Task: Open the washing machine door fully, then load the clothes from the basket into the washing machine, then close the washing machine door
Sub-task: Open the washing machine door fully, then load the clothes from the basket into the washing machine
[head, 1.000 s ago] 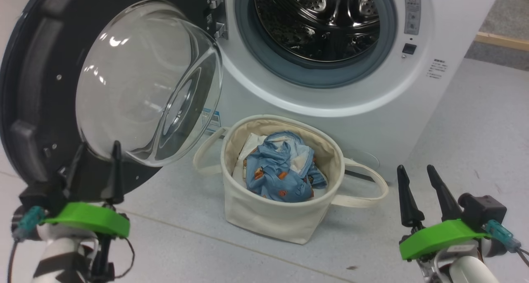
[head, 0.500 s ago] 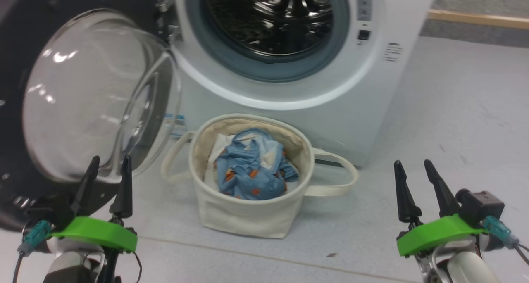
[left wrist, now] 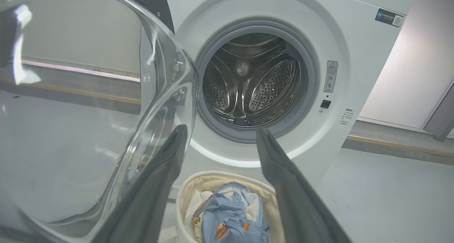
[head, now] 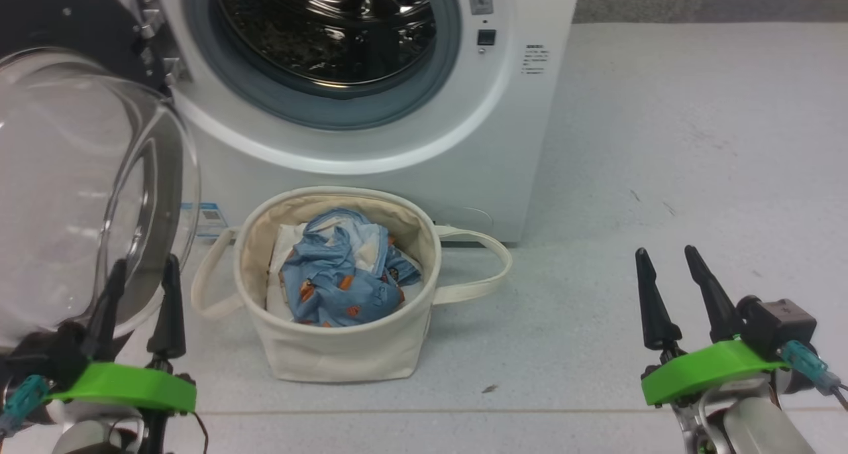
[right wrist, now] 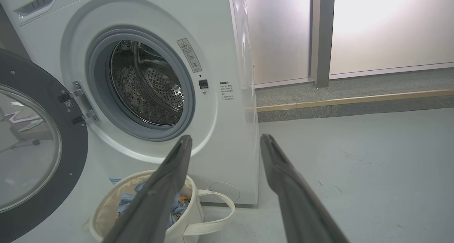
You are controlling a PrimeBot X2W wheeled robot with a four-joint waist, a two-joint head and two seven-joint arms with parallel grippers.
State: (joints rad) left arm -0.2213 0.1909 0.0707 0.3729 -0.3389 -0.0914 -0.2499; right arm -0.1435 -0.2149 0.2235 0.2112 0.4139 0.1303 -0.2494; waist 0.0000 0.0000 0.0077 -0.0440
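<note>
Door [head: 66, 195] cut by left edge, label [left wrist: 331, 76] print illegible (too small)

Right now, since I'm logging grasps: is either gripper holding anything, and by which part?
Nothing is held. The left gripper and the right gripper are both open and empty; the clothes lie in the basket.

Long dark tapered fingers [head: 652, 308], bright green brackets [head: 702, 373], teal cable connectors [head: 805, 364], black camera block [head: 776, 321], pale rounded forearm [head: 762, 433]
</note>
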